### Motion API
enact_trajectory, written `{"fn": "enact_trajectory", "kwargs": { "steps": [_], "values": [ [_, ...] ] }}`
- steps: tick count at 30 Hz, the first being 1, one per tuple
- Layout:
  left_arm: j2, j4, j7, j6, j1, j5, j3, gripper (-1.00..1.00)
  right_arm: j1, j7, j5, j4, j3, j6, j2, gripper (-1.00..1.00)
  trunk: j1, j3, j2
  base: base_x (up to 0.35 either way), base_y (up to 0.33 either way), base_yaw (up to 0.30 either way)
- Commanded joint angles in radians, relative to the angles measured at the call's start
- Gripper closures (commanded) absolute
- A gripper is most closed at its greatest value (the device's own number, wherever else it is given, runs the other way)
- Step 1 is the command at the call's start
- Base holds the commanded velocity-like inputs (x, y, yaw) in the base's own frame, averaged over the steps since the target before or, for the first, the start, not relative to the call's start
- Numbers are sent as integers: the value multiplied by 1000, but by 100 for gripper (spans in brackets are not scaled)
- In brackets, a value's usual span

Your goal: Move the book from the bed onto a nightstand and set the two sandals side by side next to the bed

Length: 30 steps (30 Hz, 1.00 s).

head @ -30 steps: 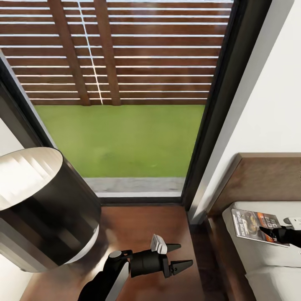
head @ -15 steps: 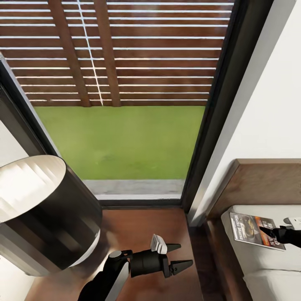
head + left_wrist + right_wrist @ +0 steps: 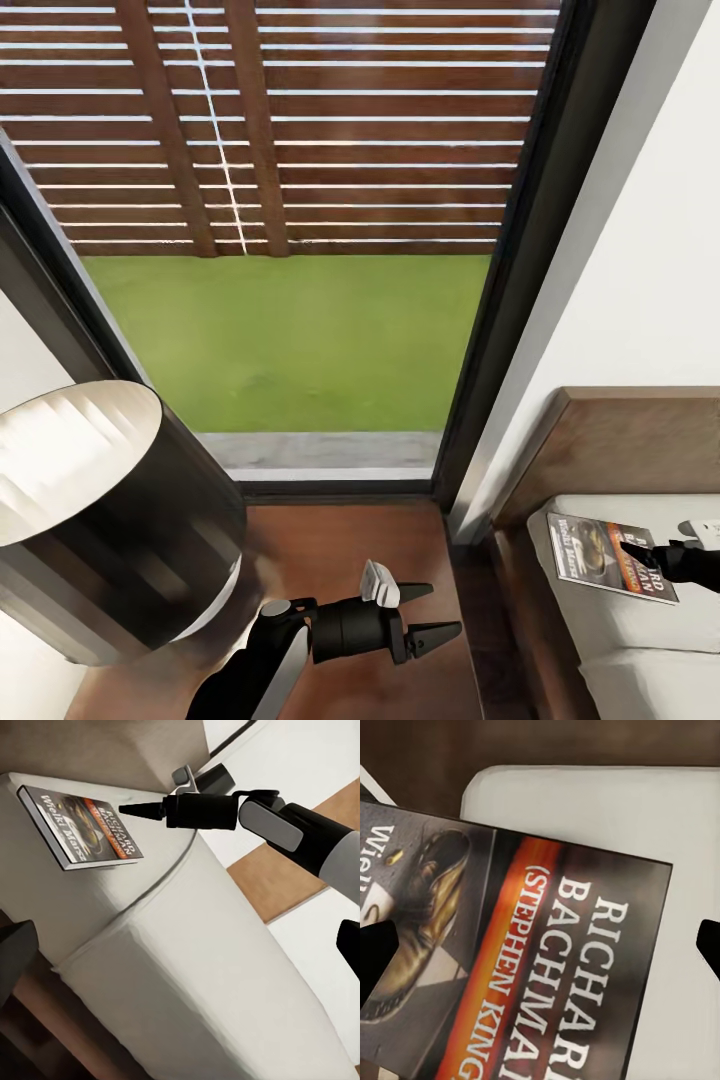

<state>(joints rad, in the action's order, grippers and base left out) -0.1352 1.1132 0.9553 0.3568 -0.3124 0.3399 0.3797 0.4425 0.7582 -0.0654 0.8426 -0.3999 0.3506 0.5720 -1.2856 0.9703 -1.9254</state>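
Note:
The book point(image 3: 600, 555) lies flat on the pale mattress of the bed point(image 3: 630, 640), close to the brown headboard. Its cover point(image 3: 547, 967) reads "RICHARD BACHMAN" beside an orange band. My right gripper point(image 3: 640, 552) hangs open just over the book, one dark fingertip point(image 3: 131, 808) pointing at its edge and a finger on either side of the cover in the right wrist view. My left gripper point(image 3: 437, 610) is open and empty above the glossy reddish-brown nightstand point(image 3: 320, 545). The sandals are out of view.
A large dark lamp shade point(image 3: 110, 510) stands over the nightstand's left part, close to my left arm. Behind it is a tall dark-framed window point(image 3: 520, 250) with grass and a slatted fence outside. A white wall point(image 3: 650, 250) rises above the headboard point(image 3: 620, 440).
The head view has risen a little, so the whole picture sits slightly lower. The right gripper stays open over the book, and the left arm has not moved.

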Motion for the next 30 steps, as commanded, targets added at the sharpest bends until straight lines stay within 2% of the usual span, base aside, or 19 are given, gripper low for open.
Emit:
{"fn": "enact_trajectory", "kwargs": {
  "steps": [1, 6, 21, 30],
  "values": [
    [0, 0, 1, 10, -1, 8, 1, -100, 1, 7, -7, 1, -4, 5, -1, -100, 0, 1, 0, 0, 0, 0],
    [0, 0, 1, 10, -1, 8, 1, -100, 1, 7, -7, 2, -4, 5, -1, -100, 0, 1, 0, 0, 0, 0],
    [0, 0, 1, 10, -1, 8, 1, -100, 1, 7, -7, 3, -5, 5, -1, -100, 58, -46, 105, 0, 0, 0],
    [2, 0, 5, 8, -1, 10, 1, -100, -2, 9, -7, 9, -5, 7, -1, -100, 58, -46, 105, 0, 0, 0]
  ]
}}
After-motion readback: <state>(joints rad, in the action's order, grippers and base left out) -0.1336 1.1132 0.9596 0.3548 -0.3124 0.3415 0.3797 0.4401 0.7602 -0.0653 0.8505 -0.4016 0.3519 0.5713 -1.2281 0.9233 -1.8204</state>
